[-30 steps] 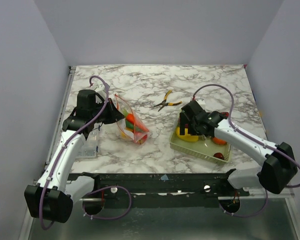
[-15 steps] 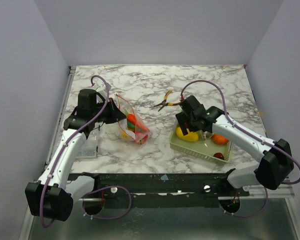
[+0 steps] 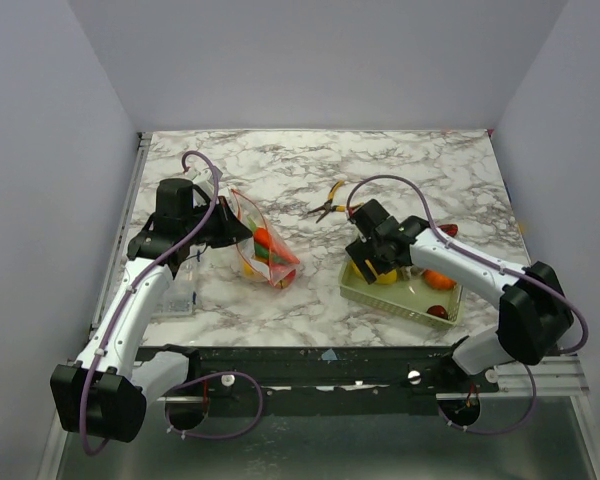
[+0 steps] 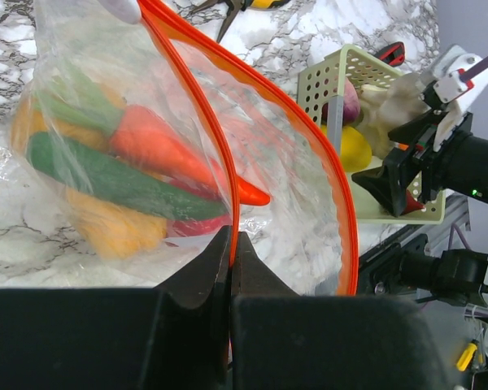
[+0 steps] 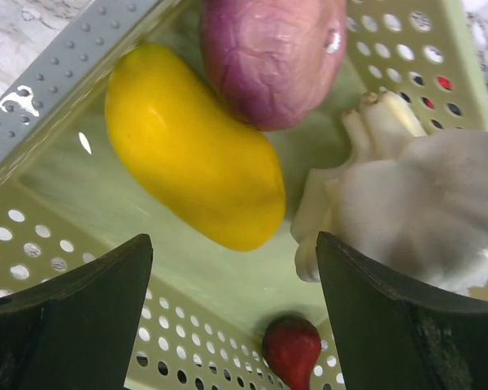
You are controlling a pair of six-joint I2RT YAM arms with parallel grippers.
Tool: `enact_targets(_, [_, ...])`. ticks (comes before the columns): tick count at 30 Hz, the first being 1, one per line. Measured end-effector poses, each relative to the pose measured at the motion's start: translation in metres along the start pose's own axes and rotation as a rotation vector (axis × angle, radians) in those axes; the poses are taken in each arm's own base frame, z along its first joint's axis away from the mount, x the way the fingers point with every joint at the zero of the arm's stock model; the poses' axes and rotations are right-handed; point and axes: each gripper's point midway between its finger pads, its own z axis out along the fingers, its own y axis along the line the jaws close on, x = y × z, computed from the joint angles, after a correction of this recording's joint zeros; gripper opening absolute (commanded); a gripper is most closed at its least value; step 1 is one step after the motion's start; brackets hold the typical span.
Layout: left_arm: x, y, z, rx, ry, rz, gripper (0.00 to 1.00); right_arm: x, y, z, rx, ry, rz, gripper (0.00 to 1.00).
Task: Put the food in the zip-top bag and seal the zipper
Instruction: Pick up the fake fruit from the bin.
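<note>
the left fingers are pressed shut on the zipper of the zip-top bag. the bag lies on the marble surface well left of the green basket, with its mouth open and orange, green and yellow food inside. the right fingers stand wide apart, holding nothing, over the basket's left end. they are just above a yellow mango. a purple piece and a white bulb lie beside the mango in the basket.

Robot lab booth, plain grey walls around a marble-patterned table, two arms bolted to a metal rail
</note>
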Motion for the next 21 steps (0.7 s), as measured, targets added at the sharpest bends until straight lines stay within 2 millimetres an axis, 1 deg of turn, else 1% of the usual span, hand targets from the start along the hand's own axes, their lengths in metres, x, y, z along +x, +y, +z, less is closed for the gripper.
enact_targets(3, [0.000, 0.001, 0.000, -0.003, -0.001, 0.000, 0.00, 0.002, 0.007, 0.008, -0.029, 0.015, -0.011, 0.87])
enact_targets(7, [0.000, 0.001, 0.000, -0.003, 0.000, -0.001, 0.00, 0.002, 0.014, 0.016, -0.057, 0.007, -0.021, 0.87])
enact_targets(14, [0.000, 0.001, 0.001, -0.004, 0.001, -0.001, 0.00, -0.008, 0.020, 0.034, -0.065, -0.024, -0.047, 0.86])
enact_targets(18, [0.000, 0.001, 0.001, -0.005, 0.001, 0.000, 0.00, -0.001, 0.022, 0.043, -0.062, -0.020, -0.052, 0.80])
enact_targets(21, [0.000, 0.002, 0.001, -0.006, 0.000, 0.000, 0.00, 0.004, 0.022, 0.048, -0.056, -0.005, -0.057, 0.73])
